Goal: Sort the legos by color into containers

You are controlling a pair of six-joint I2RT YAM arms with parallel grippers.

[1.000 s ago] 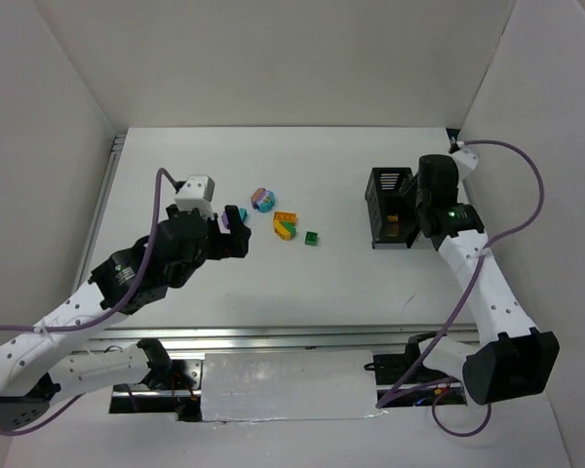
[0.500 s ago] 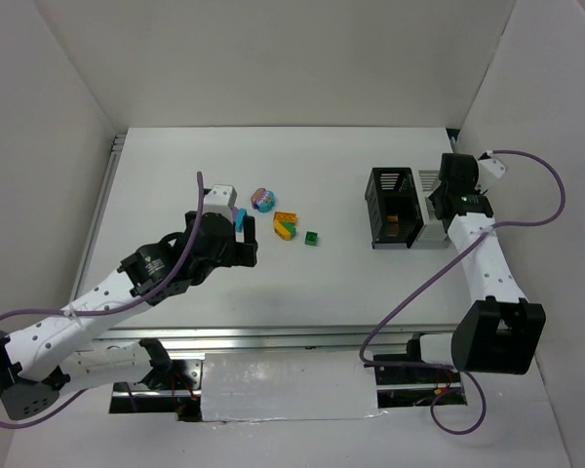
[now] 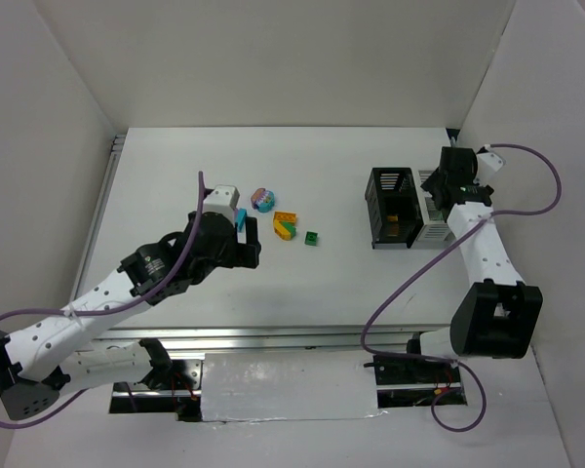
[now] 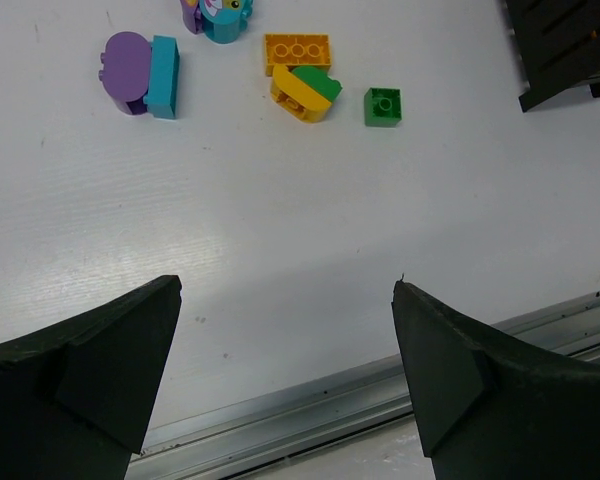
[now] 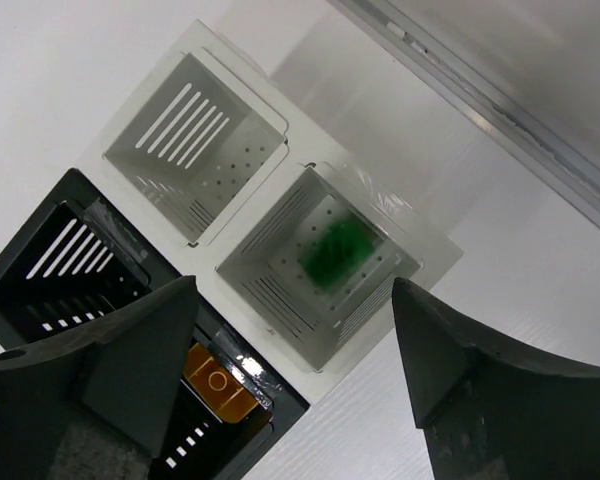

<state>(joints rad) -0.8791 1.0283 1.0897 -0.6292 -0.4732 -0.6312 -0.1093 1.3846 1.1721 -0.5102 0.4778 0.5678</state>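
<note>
The right gripper [image 5: 292,290] hangs, jaws spread and empty, over a low white slatted plastic bin [image 5: 265,245] whose floor holds a small green plastic brick [image 5: 335,255], apparently that colour's home; the taller black slatted bin [image 5: 40,265] beside it contains a flat orange brick [image 5: 217,385]. The left gripper [image 4: 285,290], wide open and empty, hovers near the loose purple-and-teal stacked pair [image 4: 145,75]
</note>
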